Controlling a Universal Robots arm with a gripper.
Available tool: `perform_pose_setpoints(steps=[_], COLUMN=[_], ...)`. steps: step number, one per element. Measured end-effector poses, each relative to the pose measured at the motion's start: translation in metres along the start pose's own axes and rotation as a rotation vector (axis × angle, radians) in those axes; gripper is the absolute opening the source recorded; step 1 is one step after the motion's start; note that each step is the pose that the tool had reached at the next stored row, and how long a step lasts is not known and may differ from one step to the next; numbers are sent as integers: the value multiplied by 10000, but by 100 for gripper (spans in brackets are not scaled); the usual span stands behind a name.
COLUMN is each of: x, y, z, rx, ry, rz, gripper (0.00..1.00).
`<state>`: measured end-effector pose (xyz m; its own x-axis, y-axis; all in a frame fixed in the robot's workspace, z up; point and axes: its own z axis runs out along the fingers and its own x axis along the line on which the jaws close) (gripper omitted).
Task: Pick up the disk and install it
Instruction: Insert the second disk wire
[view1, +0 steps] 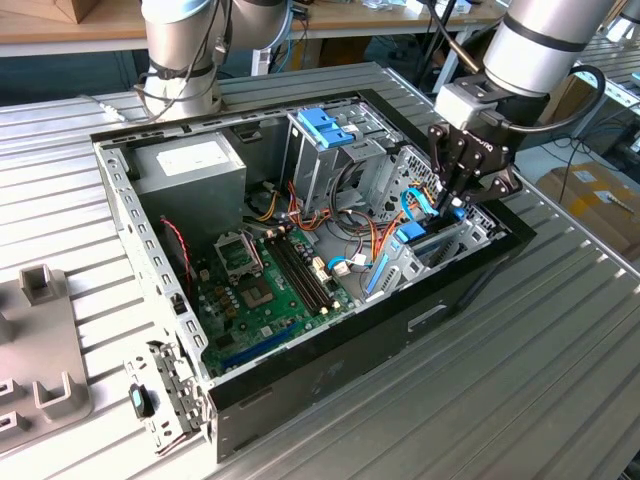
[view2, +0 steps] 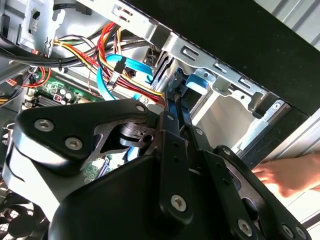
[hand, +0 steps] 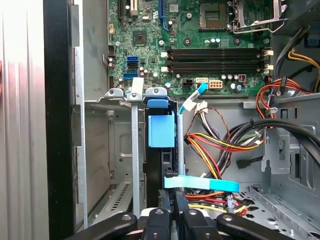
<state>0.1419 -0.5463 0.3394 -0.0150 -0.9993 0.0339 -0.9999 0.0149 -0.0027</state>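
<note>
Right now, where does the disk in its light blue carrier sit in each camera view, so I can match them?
Exterior view: the disk stands on edge in the drive bay, at the case's end toward the exterior view's right.
First wrist view: disk in the bay's slot.
Second wrist view: disk against the bay's metal wall.
Shared landmark: green motherboard.

Case (view1: 330, 390) open on table (view1: 540, 380), with board (view1: 270, 290) on its floor toward the exterior view's left and cage (view1: 325, 160) standing behind it, bracket (view1: 327, 127) on top. At the case's corner on the exterior view's right, bay (view1: 440, 245) with disk (hand: 161, 131) slotted upright inside, gripper (view1: 457, 200) directly above. Cables (hand: 220, 145) just beside the bay, between it and the cage.
</note>
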Motion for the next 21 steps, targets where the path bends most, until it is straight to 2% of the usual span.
perform_pose_setpoints(steps=[7,8,9,11,12,13,15,20,21], x=[0,-1,-1,0,0,0,1,9,10], y=[0,0,0,0,0,0,0,-1,-1], z=[6,14,17,8,10,9,-35,-265,-292], rx=[0,1,0,0,0,0,0,0,0], ry=[-1,-21,-23,-2,-4,-3,-2,-1,-4], rz=[0,0,0,0,0,0,0,0,0], gripper=[16,17,23,23,30,30,30,30,30])
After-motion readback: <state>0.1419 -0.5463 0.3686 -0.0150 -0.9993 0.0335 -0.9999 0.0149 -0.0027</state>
